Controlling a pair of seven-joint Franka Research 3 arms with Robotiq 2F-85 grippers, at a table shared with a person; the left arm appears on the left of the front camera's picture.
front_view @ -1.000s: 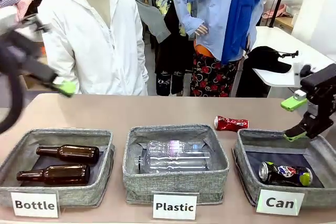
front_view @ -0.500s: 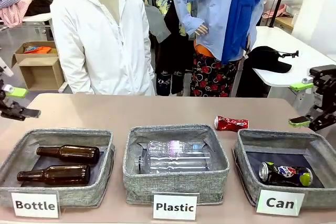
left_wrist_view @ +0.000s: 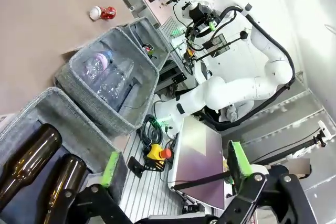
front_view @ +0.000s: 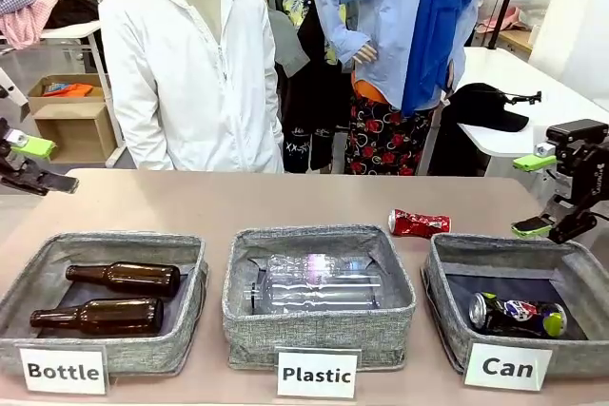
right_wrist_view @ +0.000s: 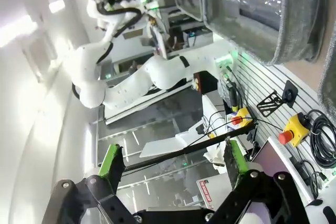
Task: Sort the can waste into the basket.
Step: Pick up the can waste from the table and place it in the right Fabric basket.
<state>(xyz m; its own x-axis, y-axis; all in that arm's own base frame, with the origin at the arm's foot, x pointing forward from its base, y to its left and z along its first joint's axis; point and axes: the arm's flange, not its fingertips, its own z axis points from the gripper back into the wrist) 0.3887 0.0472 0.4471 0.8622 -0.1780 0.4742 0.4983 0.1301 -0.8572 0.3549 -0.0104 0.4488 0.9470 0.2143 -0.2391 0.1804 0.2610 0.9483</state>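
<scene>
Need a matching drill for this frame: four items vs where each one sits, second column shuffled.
Items:
1. red can
2. dark printed can
3. clear plastic bottles
4. brown glass bottles

Places:
A. inside the "Plastic" basket
B. lying on the bare table
C. inside the "Bottle" basket
D. inside the "Can" basket

Pairs: 1-B, 2-D, 3-A, 4-C
</scene>
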